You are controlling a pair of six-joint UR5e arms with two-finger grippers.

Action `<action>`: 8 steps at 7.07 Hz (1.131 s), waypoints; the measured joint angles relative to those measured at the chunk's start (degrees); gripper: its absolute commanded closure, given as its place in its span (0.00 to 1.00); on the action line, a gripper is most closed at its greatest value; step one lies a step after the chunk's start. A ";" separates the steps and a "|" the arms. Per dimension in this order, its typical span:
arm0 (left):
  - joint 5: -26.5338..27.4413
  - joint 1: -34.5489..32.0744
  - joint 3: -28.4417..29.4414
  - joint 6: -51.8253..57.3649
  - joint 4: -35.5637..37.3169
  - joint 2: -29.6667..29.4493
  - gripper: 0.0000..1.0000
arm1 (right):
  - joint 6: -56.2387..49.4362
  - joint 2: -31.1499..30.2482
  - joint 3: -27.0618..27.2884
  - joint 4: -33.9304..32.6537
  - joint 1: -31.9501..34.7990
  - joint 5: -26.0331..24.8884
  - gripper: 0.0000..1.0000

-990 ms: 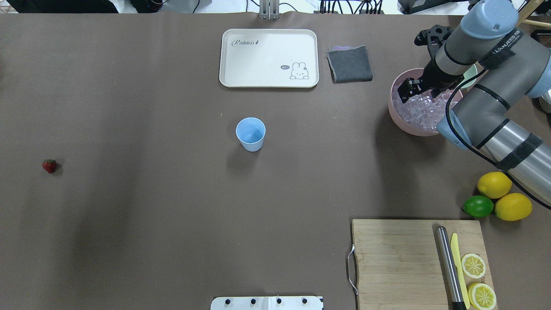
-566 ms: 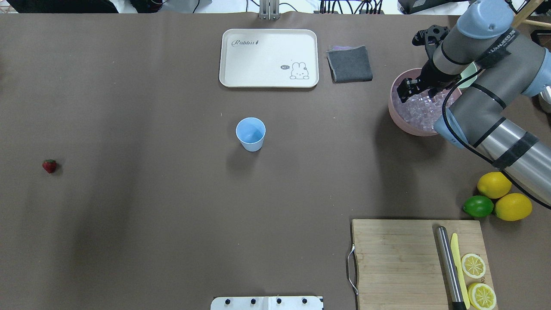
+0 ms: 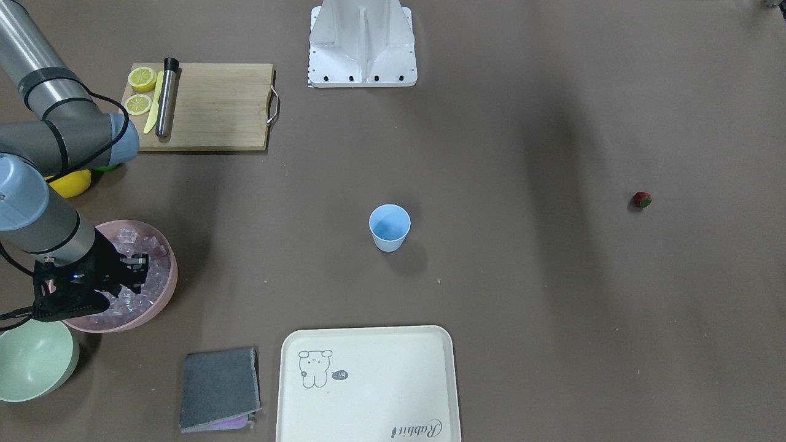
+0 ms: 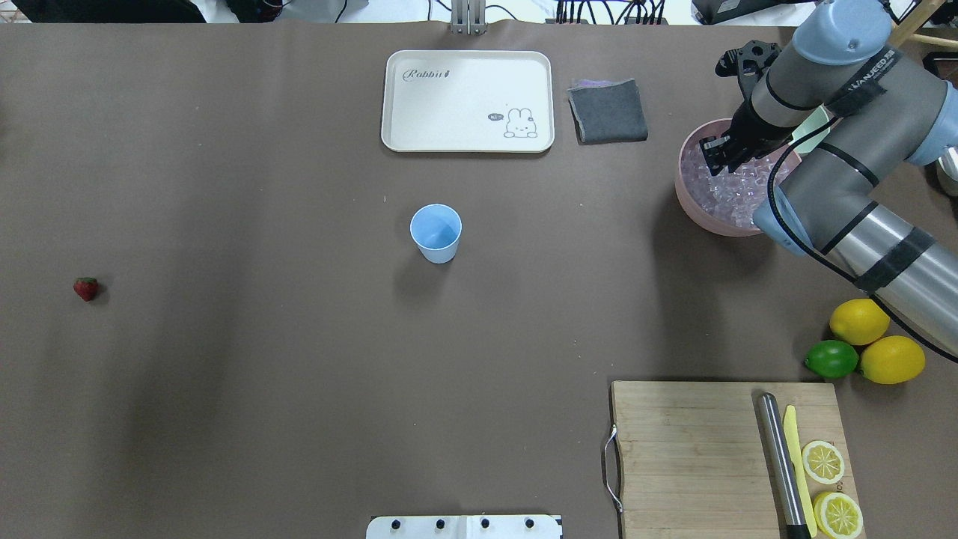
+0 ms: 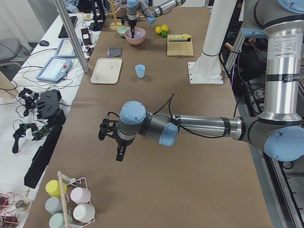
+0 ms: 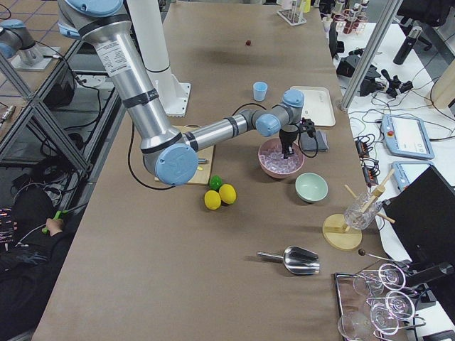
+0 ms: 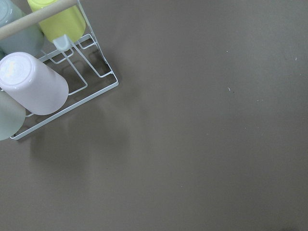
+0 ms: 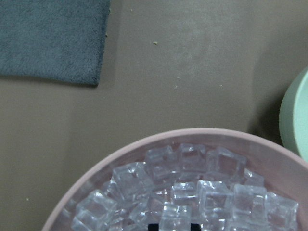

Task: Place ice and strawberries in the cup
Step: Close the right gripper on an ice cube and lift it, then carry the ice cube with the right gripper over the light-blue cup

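While the small clear ice cubes [image 8: 192, 192] lie heaped in the round pink bowl [image 8: 139, 144] on the table's right side, the light-blue tapered plastic cup [image 4: 435, 232] stands upright mid-table, well apart from the bowl, with nothing visible in it. The tiny red strawberry [image 4: 86, 288] sits alone far to the left.

The right gripper [image 4: 720, 153] hangs down into the bowl among the top cubes. I cannot tell whether its jaws are spread or closed on a cube, as only a dark sliver shows at the wrist view's lower edge.

The step in hand looks like picking ice. It would go best to take one cube lying proud of the heap, close squarely on flat faces, then lift clear of the rim before crossing to the cup.

The left gripper [image 5: 118, 156] hovers over bare table near a wire rack of mugs [image 7: 48, 72], and I cannot tell how wide it is.

The cream rectangular tray [image 4: 468, 101] reads "Rabbit" in script beside a drawn rabbit. The white lettering on the right arm is too unclear to read.
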 measured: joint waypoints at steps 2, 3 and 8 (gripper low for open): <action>0.00 0.00 0.01 -0.06 0.00 -0.27 0.02 | -0.54 0.34 0.17 -0.16 0.71 0.31 1.00; 0.00 0.00 0.04 -0.06 0.01 -0.37 0.02 | -1.36 0.72 0.42 -0.44 1.69 1.14 1.00; -0.02 0.00 0.05 -0.09 0.10 -0.44 0.02 | 0.57 6.91 5.86 -5.51 5.21 10.09 1.00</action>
